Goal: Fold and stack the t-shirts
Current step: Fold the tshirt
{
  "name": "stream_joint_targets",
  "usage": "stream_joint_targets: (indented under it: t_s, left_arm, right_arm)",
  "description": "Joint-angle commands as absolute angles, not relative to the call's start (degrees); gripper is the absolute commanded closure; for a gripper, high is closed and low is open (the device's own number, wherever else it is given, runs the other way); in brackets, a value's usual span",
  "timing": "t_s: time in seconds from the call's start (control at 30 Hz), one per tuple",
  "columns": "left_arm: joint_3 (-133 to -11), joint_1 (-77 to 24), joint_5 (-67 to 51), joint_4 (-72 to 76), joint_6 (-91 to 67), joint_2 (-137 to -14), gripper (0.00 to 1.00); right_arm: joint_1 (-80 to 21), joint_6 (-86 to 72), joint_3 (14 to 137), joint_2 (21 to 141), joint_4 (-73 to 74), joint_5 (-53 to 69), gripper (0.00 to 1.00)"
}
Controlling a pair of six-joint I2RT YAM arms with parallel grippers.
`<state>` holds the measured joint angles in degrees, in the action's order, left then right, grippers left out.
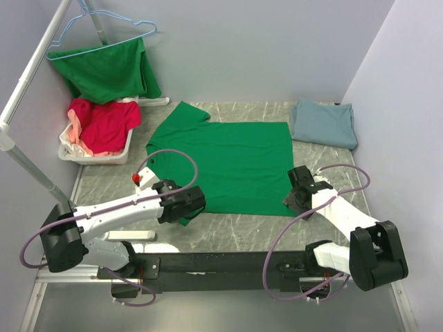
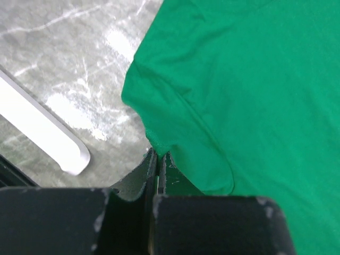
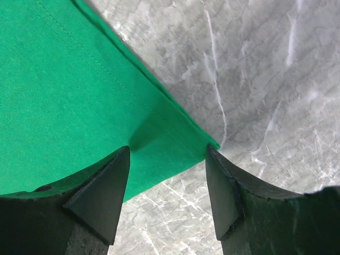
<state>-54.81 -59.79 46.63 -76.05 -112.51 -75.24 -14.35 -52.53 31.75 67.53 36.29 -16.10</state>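
**A:** Start nearest the arms. Why do both grippers sit at the near hem of the bright green t-shirt (image 1: 228, 162) of plain soft cloth?

**B:** It lies spread flat on the grey marbled table (image 1: 235, 232), so I judge its two near corners to be the handles for a fold away from the arms. The left gripper (image 2: 158, 159) is at the shirt's near-left corner, by the sleeve. The right gripper (image 3: 167, 150) is at its near-right corner.

**A:** And the jaws?

**B:** The left ones are pressed together with no gap, and the cloth's edge runs right into their tips, so they appear to pinch it. The right ones stand wide apart, straddling the hem corner, with cloth between them but nothing gripped. Whether their tips touch the table, I cannot tell.

**A:** So the fold is not begun?

**B:** That is my reading: one corner taken, the other not yet closed on.

**A:** Farther out?

**B:** Just beyond the shirt's far-right corner lies a folded dusty blue-grey t-shirt (image 1: 324, 122) — likely the base of the stack. Off the shirt's far-left sleeve, a white plastic basket (image 1: 90, 158) holds a crumpled red t-shirt (image 1: 107, 124) over paler pink cloth (image 1: 75, 138). Beyond that, a second green garment (image 1: 104, 69) hangs from a pale blue wire hanger (image 1: 104, 43) — waiting its turn, I would guess.
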Motion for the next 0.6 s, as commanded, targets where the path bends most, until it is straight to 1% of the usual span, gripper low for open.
stream_joint_targets:
  t_s: [0.0, 0.2, 0.3, 0.33, 0.4, 0.43, 0.57]
  left_arm:
    - [-56.5, -57.7, 50.3, -78.5, -111.0, -73.7, 0.99]
    - [-56.4, -55.4, 51.5, -78.5, -109.4, -72.9, 0.99]
    - [-57.0, -54.7, 52.0, -78.4, -108.5, -73.5, 0.99]
    - [-57.4, -54.4, 52.1, -78.5, -108.5, -73.6, 0.99]
    - [-57.7, -54.1, 52.6, -78.5, -108.1, -73.8, 0.99]
    - [-57.8, -53.8, 52.8, -78.4, -107.9, -73.8, 0.99]
    - [-58.0, -53.1, 53.3, -78.4, -107.5, -73.3, 0.99]
  right_arm:
    - [-14.1, -55.4, 31.4, 67.6, 37.9, -18.6, 0.35]
    - [-14.1, -57.0, 31.2, 67.7, 38.8, -19.5, 0.36]
    - [-14.1, -57.4, 31.1, 70.0, 38.4, -19.4, 0.42]
    - [-14.1, -57.4, 31.2, 70.8, 38.3, -19.2, 0.48]
    - [-14.1, -57.5, 31.2, 71.4, 38.0, -19.3, 0.55]
    - [-14.1, -57.6, 31.2, 71.7, 38.0, -19.3, 0.62]
    - [-14.1, -57.4, 30.9, 71.9, 37.4, -18.9, 0.74]
